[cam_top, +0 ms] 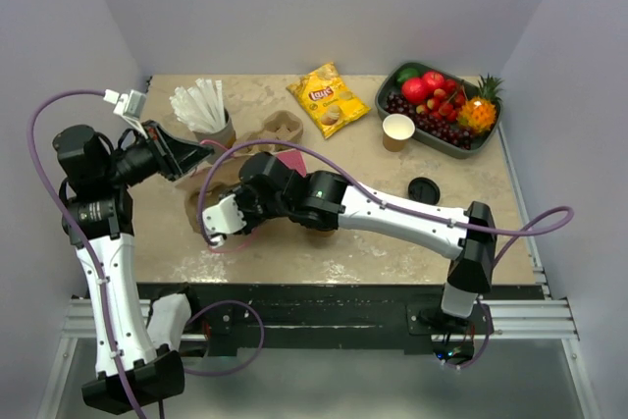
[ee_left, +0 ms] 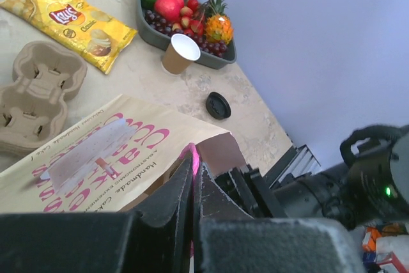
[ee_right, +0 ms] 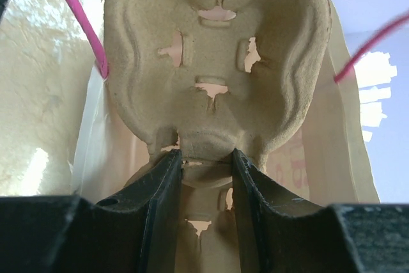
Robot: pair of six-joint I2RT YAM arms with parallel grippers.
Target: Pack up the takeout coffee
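- The left tool (ee_left: 193, 172) is pinched tight on the pink handle of a paper bag (ee_left: 96, 151), which shows between its fingers, low in the middle of the left wrist view
- The paper bag is tan with pink lettering and is held up above the tabletop (cam_top: 373, 252) at centre left of the top view, its mouth towards the right arm
- The right tool (ee_right: 206, 156) reaches into the bag and grips a cup carrier (ee_right: 217, 49), one finger on each side of a raised rib at the carrier's narrow middle
- The cup carrier fills the upper middle of the right wrist view, with the bag's walls on both sides of it
- The takeout coffee can be made out in the top view, and the right arm covers part of the tabletop beside the bag
- A second carrier (ee_left: 38, 91) rests on the tabletop at the left edge of the left wrist view, just beyond the bag
- The coffee's open tan cup (ee_left: 179, 54) stands upright just beside a grey fruit tray (ee_left: 215, 62), upper middle of that view
- A loose black lid (ee_left: 218, 105) lies flat, below the cup in that view and apart from it
- A yellow chip bag (ee_left: 70, 17) lies at the upper left
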